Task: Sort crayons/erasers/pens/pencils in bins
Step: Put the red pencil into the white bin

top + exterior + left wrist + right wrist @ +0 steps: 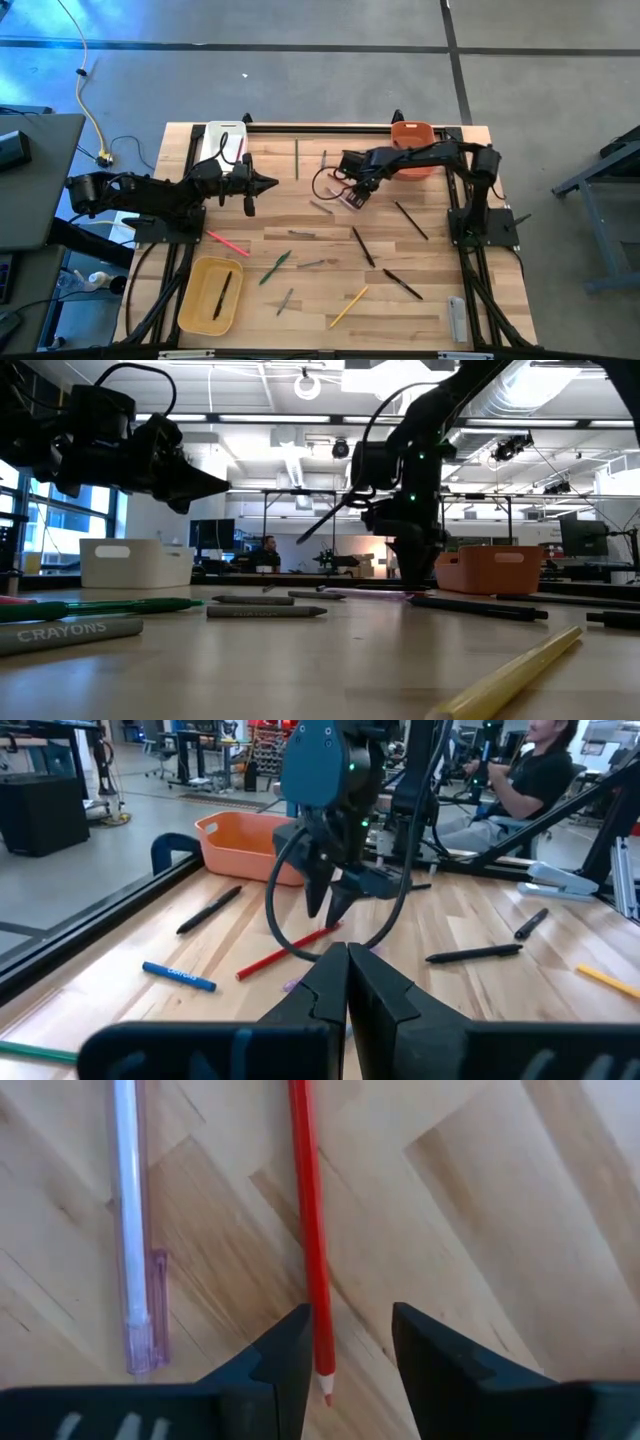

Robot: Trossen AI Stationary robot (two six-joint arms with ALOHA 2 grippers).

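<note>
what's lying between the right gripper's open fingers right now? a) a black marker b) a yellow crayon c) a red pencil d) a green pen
c: in the right wrist view a thin red wooden pencil lies on the table with its tip between the right gripper's parted fingers, a clear plastic pen lying beside it, outside the fingers.

Red pencil (309, 1230) flat btwn open fingers (285, 1360)

1. Right claw (345, 1340) hangs low over the table (440, 300) with its fingers apart; a red pencil (308, 1230) lies in the gap.
2. A clear pen (135, 1230) lies just beside it.
3. Left claw (347, 982), fingers together, faces the right claw across open wood.
</note>
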